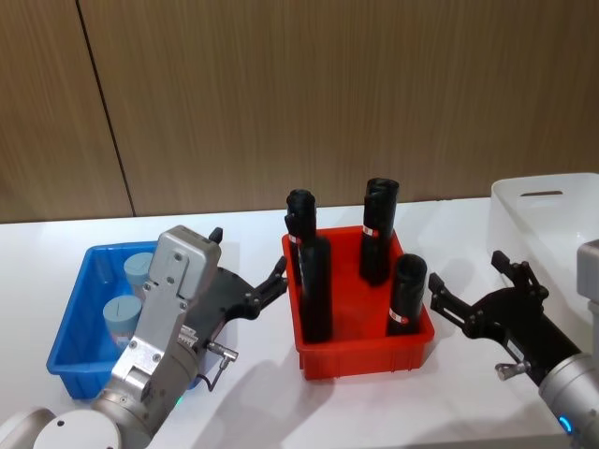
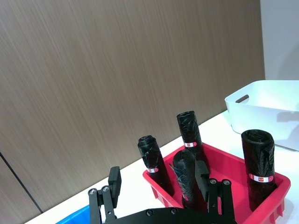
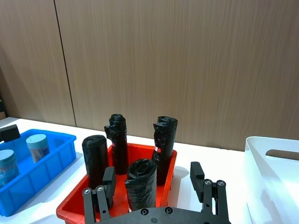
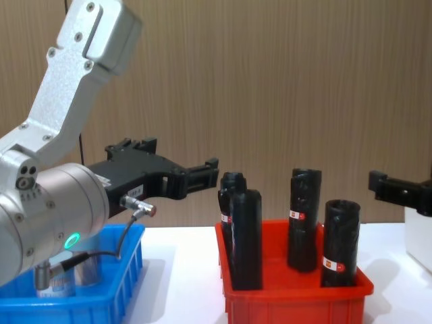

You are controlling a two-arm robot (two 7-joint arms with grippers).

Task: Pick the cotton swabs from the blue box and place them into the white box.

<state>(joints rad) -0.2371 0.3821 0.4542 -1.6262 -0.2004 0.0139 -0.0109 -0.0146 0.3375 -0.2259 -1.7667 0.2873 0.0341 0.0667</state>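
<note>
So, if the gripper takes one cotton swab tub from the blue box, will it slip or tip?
The cotton swab tub looks like smooth, rigid plastic: probably stiff, perhaps slippery. Short and wide, upright in the blue box, it should hardly tip; being round, it could roll if knocked over.

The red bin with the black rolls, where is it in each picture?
Head view: the red bin is at the lower middle.
Left wrist view: the red bin lies just beyond the left gripper.
Right wrist view: the red bin lies just beyond the right gripper.
Chest view: the red bin is low, right of the middle.
Shared landmark: the four black rolls standing in it.
</note>
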